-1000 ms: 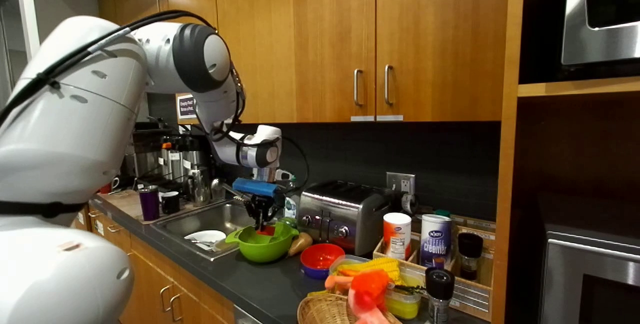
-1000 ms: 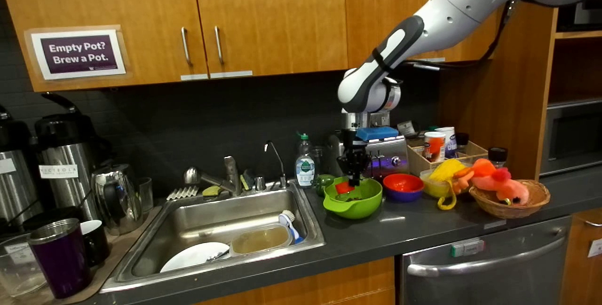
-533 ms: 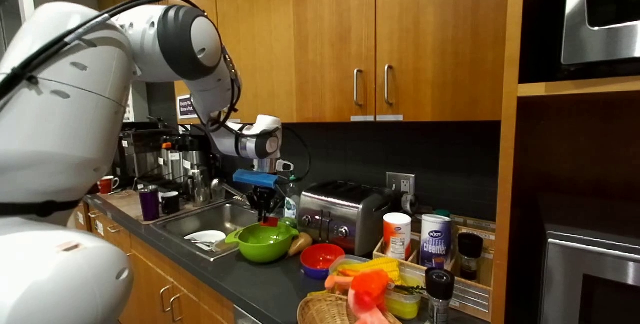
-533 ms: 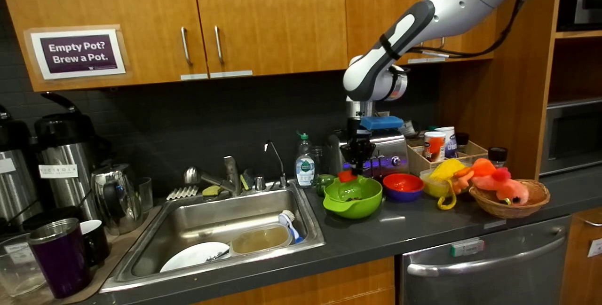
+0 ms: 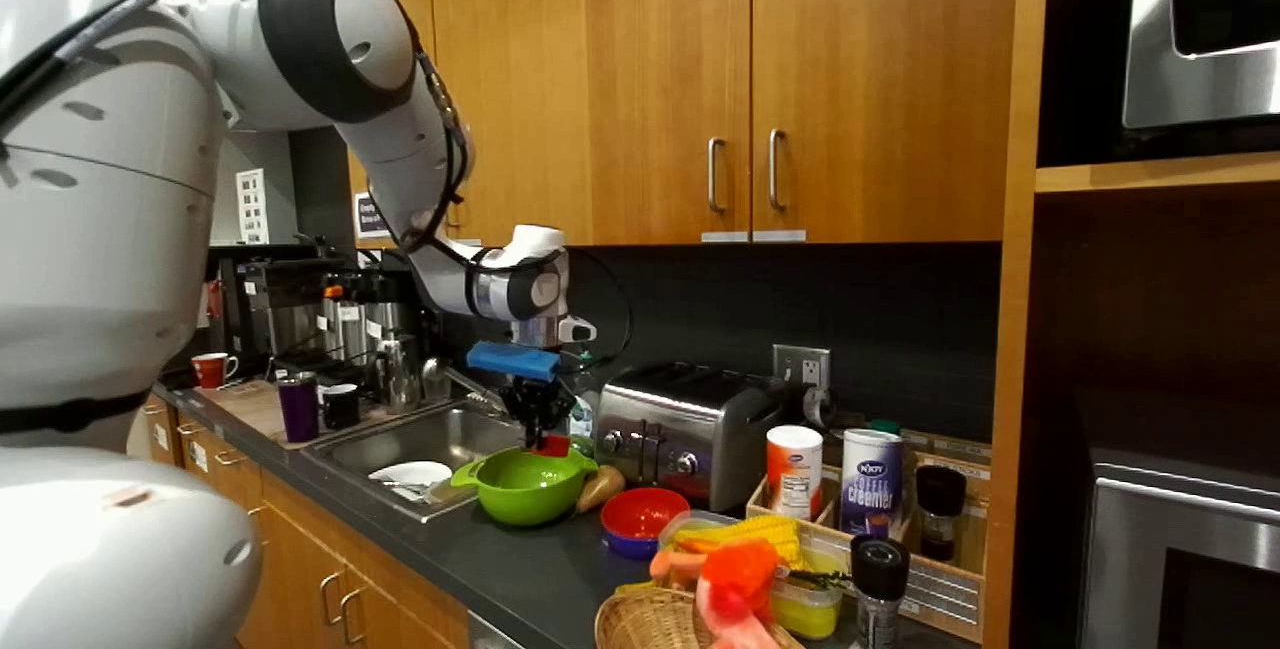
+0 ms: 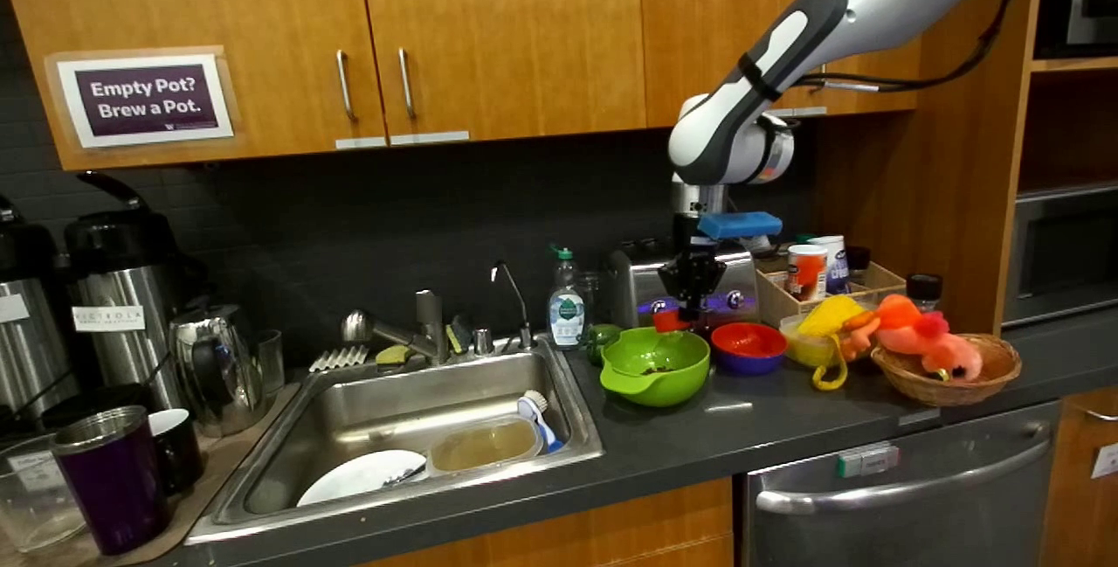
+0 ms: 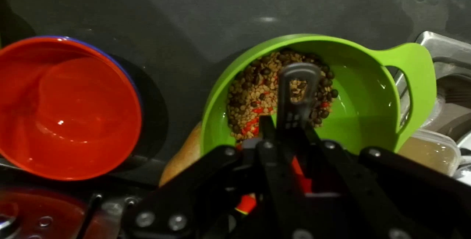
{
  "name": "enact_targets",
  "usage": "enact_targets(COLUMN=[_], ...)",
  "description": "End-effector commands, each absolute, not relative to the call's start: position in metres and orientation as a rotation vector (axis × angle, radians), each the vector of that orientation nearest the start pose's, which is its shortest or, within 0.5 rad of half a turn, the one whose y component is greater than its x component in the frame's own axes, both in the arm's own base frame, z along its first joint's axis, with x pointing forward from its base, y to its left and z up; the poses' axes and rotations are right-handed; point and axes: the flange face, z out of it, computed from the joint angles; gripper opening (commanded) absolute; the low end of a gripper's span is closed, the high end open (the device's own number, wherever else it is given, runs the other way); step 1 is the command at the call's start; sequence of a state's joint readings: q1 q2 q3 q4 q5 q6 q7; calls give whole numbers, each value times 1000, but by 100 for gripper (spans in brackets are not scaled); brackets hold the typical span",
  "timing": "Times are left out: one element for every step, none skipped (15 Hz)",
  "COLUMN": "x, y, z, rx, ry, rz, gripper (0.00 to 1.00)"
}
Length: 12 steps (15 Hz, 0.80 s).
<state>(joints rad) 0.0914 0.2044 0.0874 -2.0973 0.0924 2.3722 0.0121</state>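
- Right of centre in an exterior view, the gripper [image 6: 690, 312] points down, jaws drawn narrow and pinching a red scoop [image 6: 669, 321] by its handle, which leaves the cup end free.
- In the middle of the wrist view, the dark handle [image 7: 294, 110] sticks out past the jaws toward the top of the frame; gripping it partway along probably steadies the scoop.
- At lower middle there, red parts of the cup [image 7: 303, 182] show behind the jaws; whether anything lies inside is hidden.
- In both exterior views, the scoop appears at the upper rim of the green bowl [image 6: 686, 377], seemingly held high to clear the edge; touching or not, I cannot tell.
- Right of centre in the wrist view, a dry mix [image 7: 254, 91] lies toward the bowl's left side, kept in by its wall.
- The side handle [image 7: 422, 80] points right, toward the sink [image 7: 443, 47], out of the jaws' way.
- At far left, a red bowl [image 7: 73, 113] stands upright on the dark counter [image 7: 176, 7], apart from the green one, so neither crowds the other.
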Motion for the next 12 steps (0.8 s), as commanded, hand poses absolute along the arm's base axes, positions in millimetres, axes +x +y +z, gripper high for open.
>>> enact_targets(x=[547, 542, 538, 533, 529, 525, 521, 517, 512, 509, 504, 501], y=[85, 77, 72, 65, 60, 53, 47, 40, 33, 26, 17, 10], z=[341, 341, 340, 340, 339, 338, 337, 335, 334, 333, 331, 329], rx=[-3042, -3038, -3038, -3036, -3034, -3031, -3026, -3023, -3018, -3014, -3010, -3007], ry=[-78, -59, -43, -26, -11, 7, 28, 47, 68, 91, 106, 121], rz=[-167, -182, -195, -204, -216, -225, -231, -243, -253, -258, -268, -275], gripper=[4, 4, 4, 4, 4, 4, 4, 4, 4, 4, 4, 4])
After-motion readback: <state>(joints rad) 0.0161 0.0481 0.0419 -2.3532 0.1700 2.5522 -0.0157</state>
